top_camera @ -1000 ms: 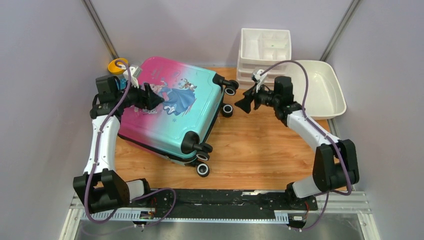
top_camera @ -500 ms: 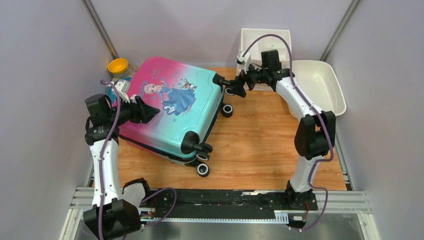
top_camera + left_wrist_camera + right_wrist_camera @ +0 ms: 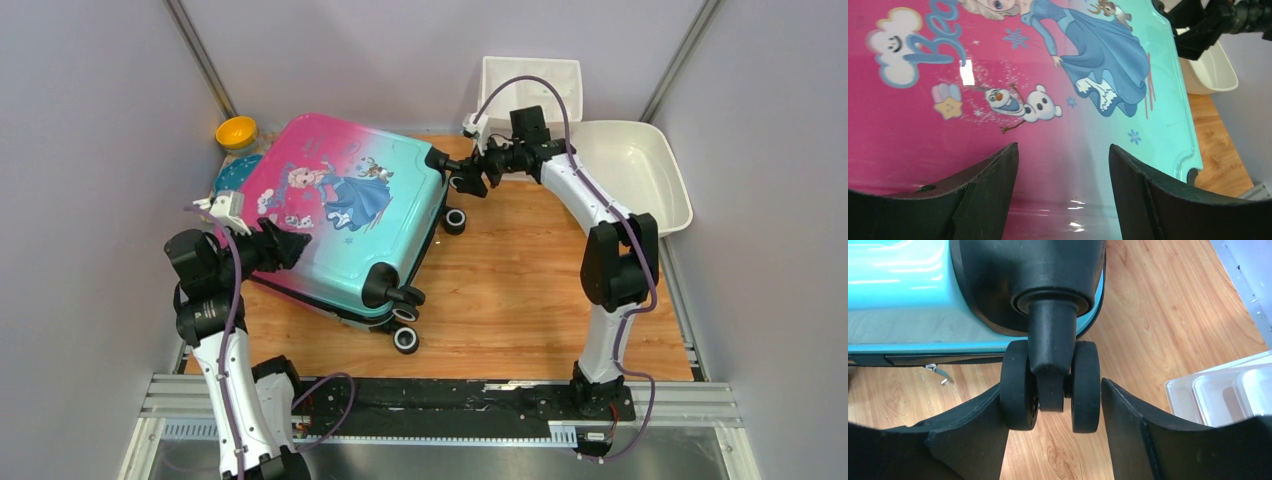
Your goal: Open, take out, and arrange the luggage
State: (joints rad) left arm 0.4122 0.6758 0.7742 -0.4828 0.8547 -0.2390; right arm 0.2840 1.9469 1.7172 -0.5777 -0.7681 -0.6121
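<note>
The luggage (image 3: 340,215) lies closed and flat on the wooden table, princess print up, with its black wheels to the right. My left gripper (image 3: 293,243) is open over the pink near-left part of the shell. In the left wrist view its fingers (image 3: 993,172) frame the glossy shell (image 3: 1058,100) with nothing between them. My right gripper (image 3: 470,178) is open at the far right corner. In the right wrist view (image 3: 1050,385) it straddles the black double wheel (image 3: 1085,385). The left finger (image 3: 983,415) touches the wheel and the right finger stands slightly apart from it.
A white drawer organiser (image 3: 530,85) stands at the back. A white oval basin (image 3: 645,180) sits at the right. A yellow bowl (image 3: 236,131) and a teal item (image 3: 228,175) lie behind the luggage on the left. Bare wood table (image 3: 520,290) lies in front.
My left gripper has drawn back toward the near left over the shell. My right gripper has moved slightly left from beside the far corner wheel and now straddles it.
</note>
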